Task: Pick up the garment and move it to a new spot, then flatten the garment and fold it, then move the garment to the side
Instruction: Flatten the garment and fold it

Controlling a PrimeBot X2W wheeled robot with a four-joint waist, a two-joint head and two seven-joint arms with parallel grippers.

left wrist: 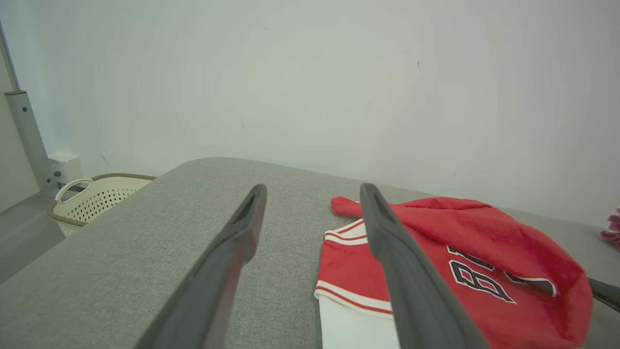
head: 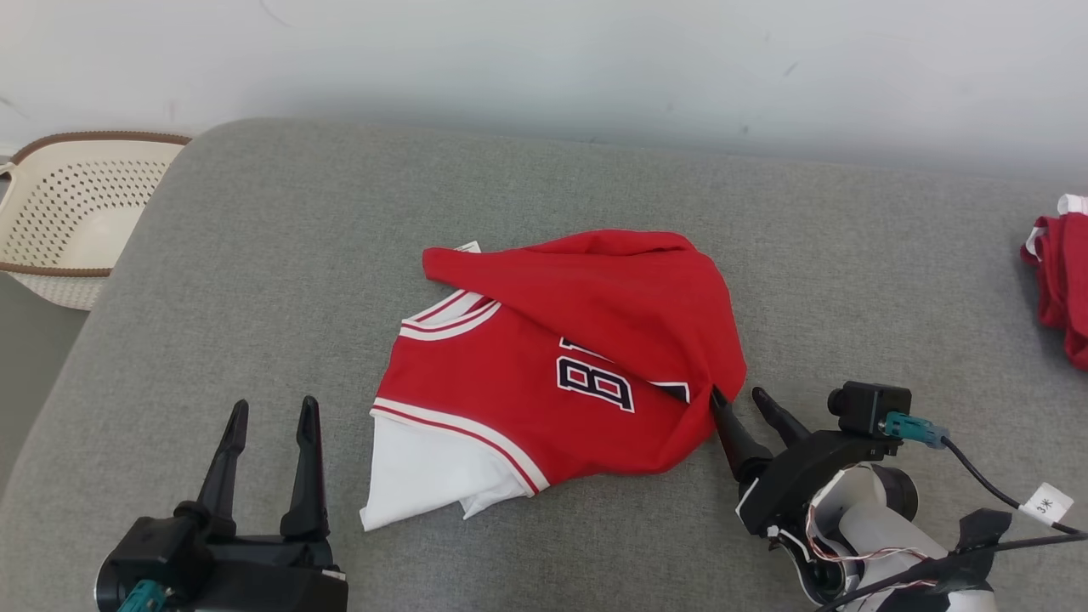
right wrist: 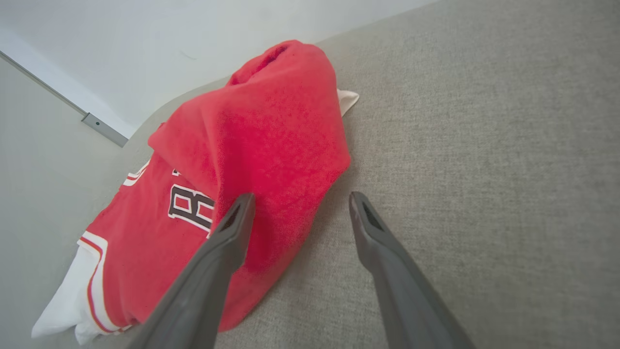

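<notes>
– Two grippers, then. What is the nearer one doing?

– That is the left gripper (head: 274,406), low at the near left. Its fingers (left wrist: 242,232) stand wide apart and point away over bare grey fabric, with nothing between them.

– And the right gripper (head: 735,394)?

– A little farther in, at the near right. Its fingers are spread just as wide and hold nothing. One tip sits right at the jersey's right-hand edge, where the red cloth bunches into a fold. I cannot tell whether it touches. The other tip is over bare table (head: 255,255).

– Where does the jersey (head: 510,382) lie?

– About the middle of the table, which is padded in grey fabric, between the two grippers and a little beyond them. It is red with white trim and dark letters edged in white, of which a "B" shows. It is not flat. A broad red flap is folded over slantwise from the far side and covers part of the lettering. A white layer sticks out at the near left corner, and a small white tag (head: 467,247) peeks out at the far left.

– Anything else farther out?

– More red cloth (head: 1061,280) with a white edge is bunched at the table's right edge, well apart from the jersey. Off the far left corner stands a cream perforated basket (head: 59,212) with a brown rim. Behind it all is a pale wall (head: 544,68).
</notes>
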